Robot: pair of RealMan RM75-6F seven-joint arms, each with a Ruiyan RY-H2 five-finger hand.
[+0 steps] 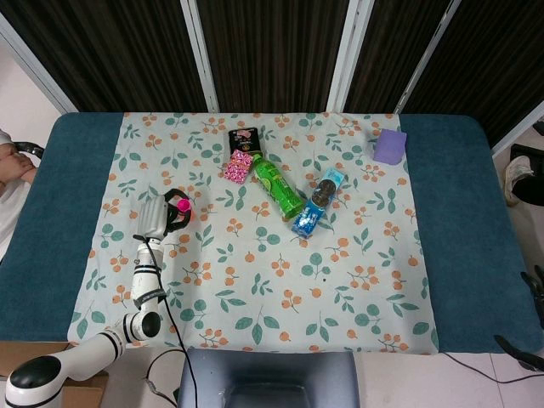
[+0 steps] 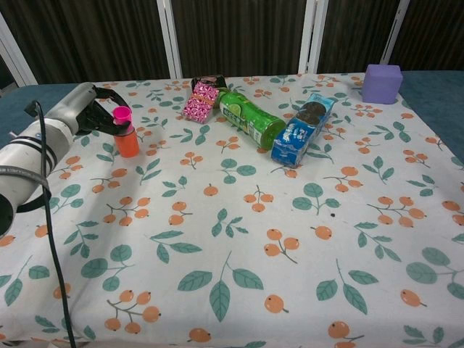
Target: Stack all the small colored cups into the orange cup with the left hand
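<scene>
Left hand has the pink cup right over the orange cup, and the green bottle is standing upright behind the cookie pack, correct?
Not quite. The chest view shows the green bottle lying on its side beside the cookie pack. The left hand does hold the pink cup over the orange cup.

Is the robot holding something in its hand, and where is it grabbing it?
Yes: the left hand holds the small pink cup by its side, right over the orange cup.
</scene>
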